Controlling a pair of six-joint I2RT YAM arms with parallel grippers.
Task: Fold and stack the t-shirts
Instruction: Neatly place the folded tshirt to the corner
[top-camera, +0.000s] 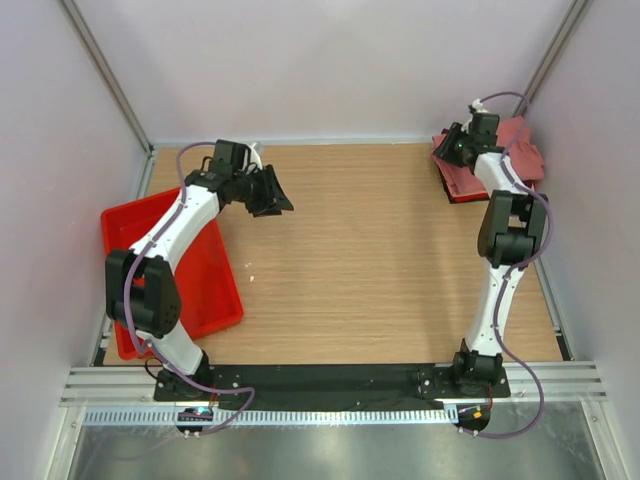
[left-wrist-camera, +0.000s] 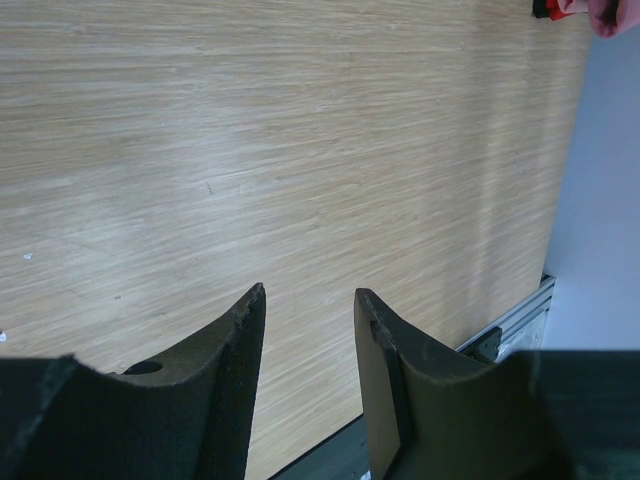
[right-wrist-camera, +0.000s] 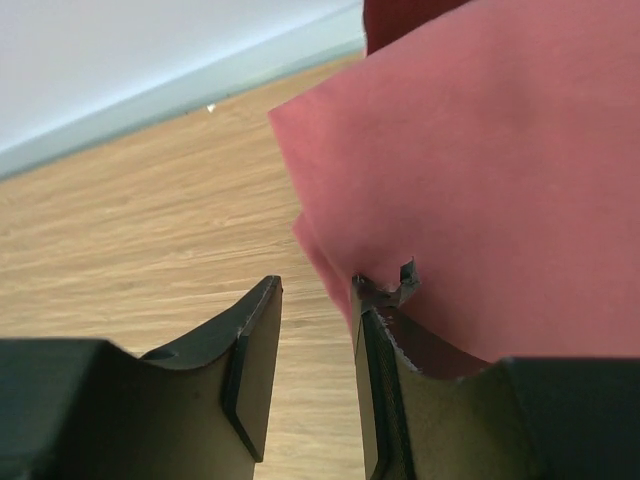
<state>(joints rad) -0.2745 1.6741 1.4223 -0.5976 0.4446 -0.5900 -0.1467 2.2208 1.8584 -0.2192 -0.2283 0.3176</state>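
Observation:
The t-shirts (top-camera: 515, 150) lie stacked in the far right corner, a salmon-pink one on top and a darker red edge (top-camera: 468, 187) below it. My right gripper (top-camera: 452, 148) is at the stack's left edge. In the right wrist view the right gripper (right-wrist-camera: 316, 285) stands open with bare wood and an edge of the pink shirt between the jaws. The pink shirt (right-wrist-camera: 480, 180) lies against the outer side of its right finger. My left gripper (top-camera: 275, 195) hovers open over the far left of the table, and the left gripper (left-wrist-camera: 308, 292) holds nothing.
A red plastic tray (top-camera: 215, 290) lies along the left edge beside the left arm. Pale walls close in the back and both sides. A black rail (top-camera: 330, 378) runs along the near edge between the arm bases.

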